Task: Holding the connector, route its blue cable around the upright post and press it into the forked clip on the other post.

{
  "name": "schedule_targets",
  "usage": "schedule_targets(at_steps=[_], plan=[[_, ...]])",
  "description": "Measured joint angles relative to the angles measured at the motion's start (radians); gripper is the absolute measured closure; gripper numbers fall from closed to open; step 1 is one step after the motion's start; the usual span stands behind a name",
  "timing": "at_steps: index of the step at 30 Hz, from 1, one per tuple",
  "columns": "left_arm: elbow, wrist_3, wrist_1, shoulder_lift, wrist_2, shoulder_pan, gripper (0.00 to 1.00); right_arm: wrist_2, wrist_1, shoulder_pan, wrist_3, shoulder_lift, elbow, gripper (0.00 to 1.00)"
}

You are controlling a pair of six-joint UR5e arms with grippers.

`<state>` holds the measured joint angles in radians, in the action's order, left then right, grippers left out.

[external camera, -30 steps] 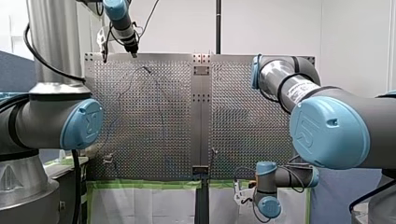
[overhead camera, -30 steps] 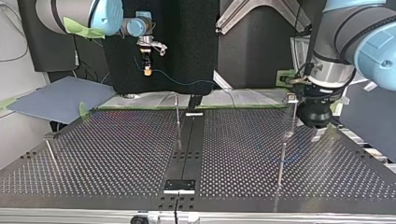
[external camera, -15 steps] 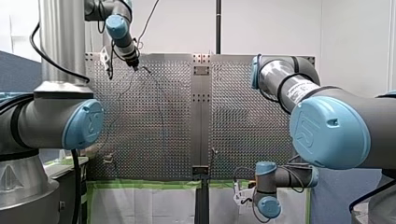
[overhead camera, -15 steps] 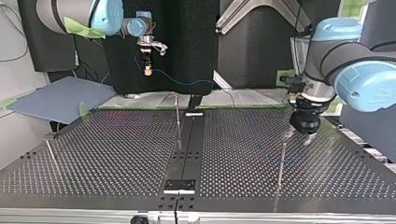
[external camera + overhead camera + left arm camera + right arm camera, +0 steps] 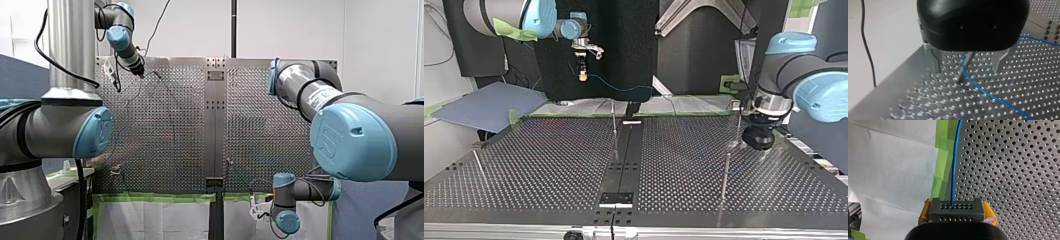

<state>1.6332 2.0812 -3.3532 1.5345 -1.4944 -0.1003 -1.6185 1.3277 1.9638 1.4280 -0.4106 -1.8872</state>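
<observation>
Left tool (image 5: 967, 71), jaws wide and empty, has dropped to straddle the post (image 5: 963, 68) where the blue cable (image 5: 995, 98) bends, probably to guide it, while right tool (image 5: 957, 213) pinches the connector (image 5: 956, 207).

A robotics lab: my left arm (image 5: 57, 134) and my right arm (image 5: 350, 137) flank a perforated metal table (image 5: 549, 165) edged with green tape (image 5: 150, 198), between a white wall (image 5: 290, 27) and a black curtain (image 5: 624, 45).
</observation>
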Motion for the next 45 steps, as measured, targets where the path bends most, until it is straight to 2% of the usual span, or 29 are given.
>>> schedule_targets(at_steps=[8, 13, 19, 26, 32, 39, 45], plan=[[0.025, 0.074, 0.074, 0.041, 0.073, -0.002, 0.00, 0.000, -0.004, 0.000, -0.001, 0.000, 0.001, 1.00], [0.026, 0.111, 0.112, 0.045, 0.095, -0.004, 0.00, 0.000, -0.004, 0.002, -0.001, 0.000, 0.001, 1.00], [0.026, 0.113, 0.162, 0.046, 0.063, -0.008, 0.00, 0.000, -0.005, 0.003, -0.001, 0.000, 0.003, 1.00], [0.026, 0.107, 0.232, 0.069, 0.000, 0.000, 0.00, 0.000, -0.006, 0.005, -0.001, 0.000, 0.006, 1.00], [0.025, 0.088, 0.279, 0.101, -0.020, 0.008, 0.00, 0.000, -0.007, 0.007, -0.001, 0.000, 0.007, 1.00], [0.022, 0.117, 0.331, 0.105, -0.041, -0.002, 0.00, -0.001, -0.010, 0.010, -0.001, 0.000, 0.007, 1.00], [-0.005, 0.119, 0.378, 0.106, -0.064, -0.007, 0.00, -0.001, -0.010, 0.012, -0.001, 0.000, 0.007, 1.00]])
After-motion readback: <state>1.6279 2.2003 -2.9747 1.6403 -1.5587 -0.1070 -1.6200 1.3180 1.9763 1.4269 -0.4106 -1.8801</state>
